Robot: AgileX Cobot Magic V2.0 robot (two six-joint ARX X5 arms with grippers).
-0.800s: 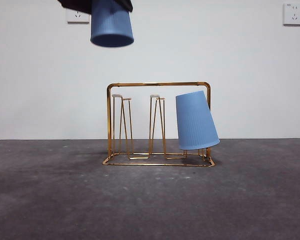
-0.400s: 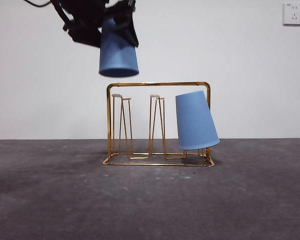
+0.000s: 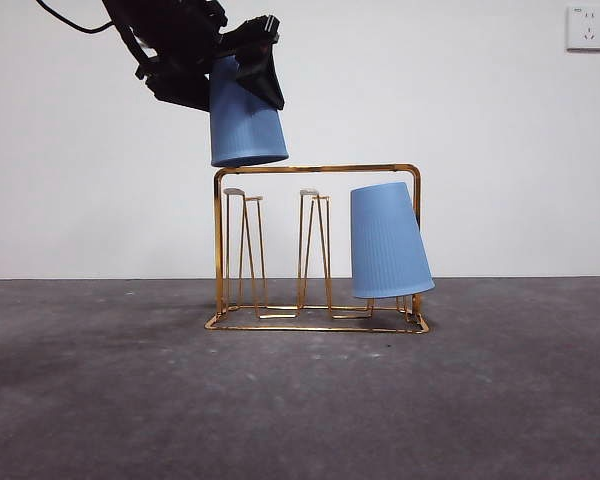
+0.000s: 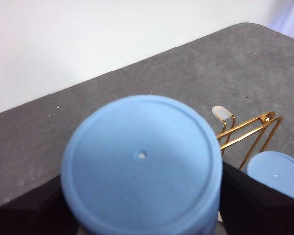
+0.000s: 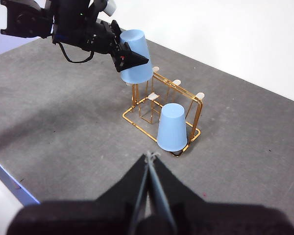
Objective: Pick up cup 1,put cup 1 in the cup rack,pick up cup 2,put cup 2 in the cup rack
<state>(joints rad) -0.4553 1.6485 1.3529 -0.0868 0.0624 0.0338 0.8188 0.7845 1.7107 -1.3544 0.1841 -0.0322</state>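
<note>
Cup 2 (image 3: 246, 115) upside down in the air, clamped in the left gripper (image 3: 242, 70); one black finger (image 3: 263, 75) on each side of the cup's upper wall, rim downward, closed base up. Rim just above the top bar of the cup rack (image 3: 318, 168), over the rack's 9 o'clock end, no gap to be seen between rim and bar. Cup tilted slightly, rim swung toward 3 o'clock. Left wrist view: closed blue base of cup 2 (image 4: 141, 164) large in the lower middle of the frame, dark fingers (image 4: 250, 200) at either flank, closed on the cup.

Cup 1 (image 3: 388, 241) inverted on a peg at the rack's 3 o'clock end, leaning slightly, rim near the wire base. Two bare hairpin pegs (image 3: 314, 245) upright toward 9 o'clock of it, pale caps on top. Rack on the dark grey bench (image 3: 300, 400), white wall behind, socket (image 3: 587, 27) at 1 o'clock.

Right gripper (image 5: 150, 161) well apart from the rack, on the near side, above the bench; fingers (image 5: 159, 183) pressed together tip to tip, nothing between them. Right wrist view: rack (image 5: 188, 98), both cups and the left arm all visible beyond.
</note>
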